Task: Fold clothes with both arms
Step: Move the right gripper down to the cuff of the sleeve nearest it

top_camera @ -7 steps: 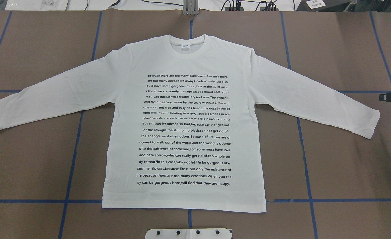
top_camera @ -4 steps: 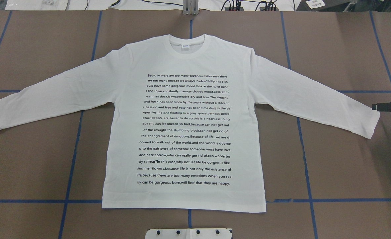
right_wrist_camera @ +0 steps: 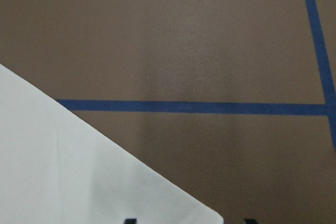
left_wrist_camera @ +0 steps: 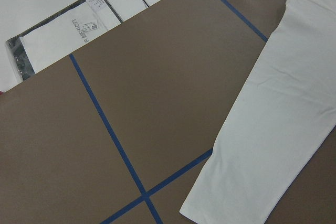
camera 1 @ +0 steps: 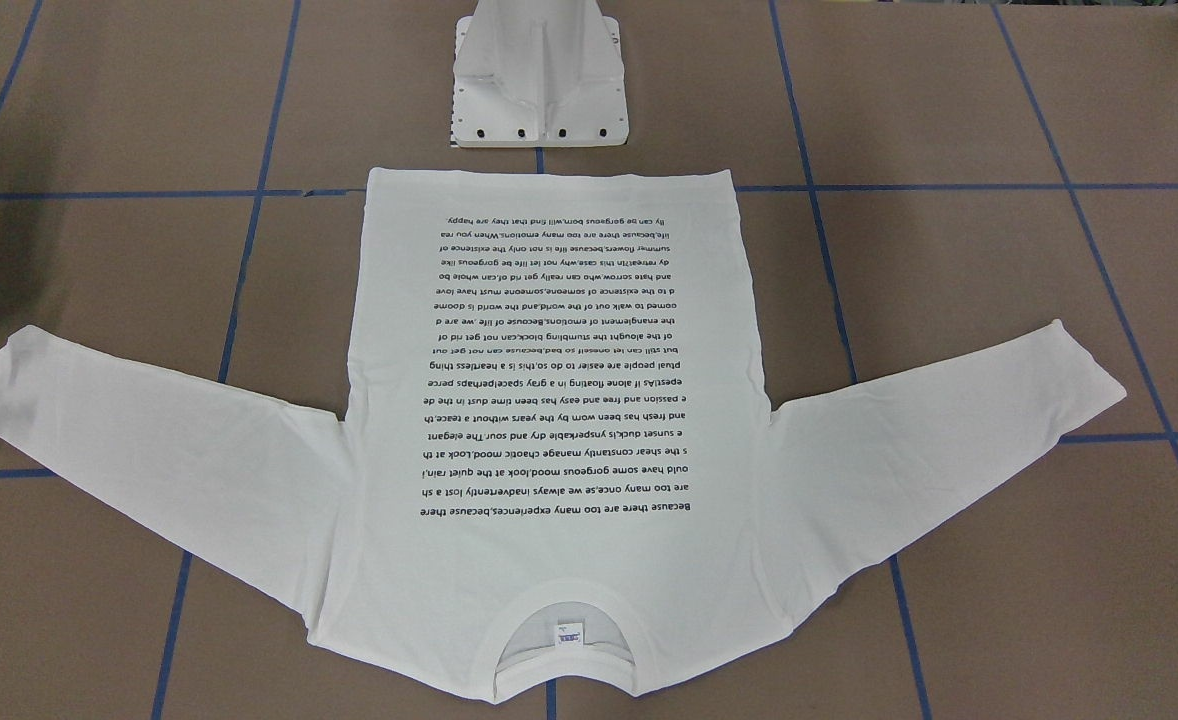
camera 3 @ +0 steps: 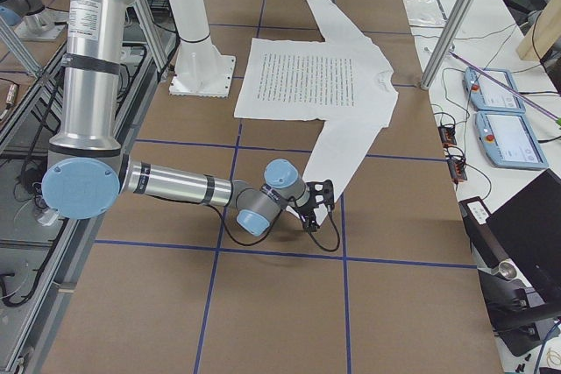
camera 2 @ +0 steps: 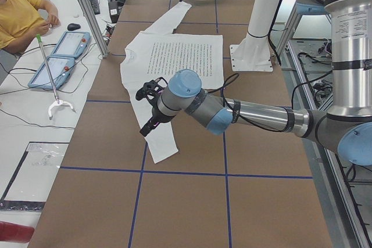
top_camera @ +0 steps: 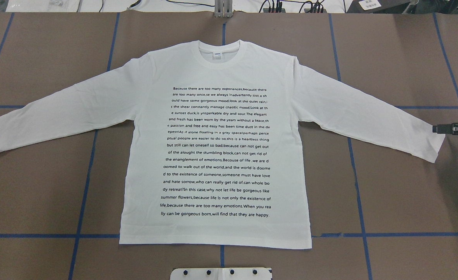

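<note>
Black right gripper point(top_camera: 436, 128) low at the sleeve cuff on the robot's right, fingertips point(right_wrist_camera: 129, 220) apart either side of the cuff corner, nothing clamped. Left gripper point(camera 2: 145, 127) above the other sleeve, near its cuff; spread or closed, cannot tell. White long-sleeved T-shirt point(top_camera: 213, 70) flat, print up, sleeves out, hem toward pedestal point(top_camera: 221, 273). Brown paper table point(top_camera: 38, 194), blue tape grid point(top_camera: 84, 194). Person point(camera 2: 17, 15) seated at side bench.
</note>
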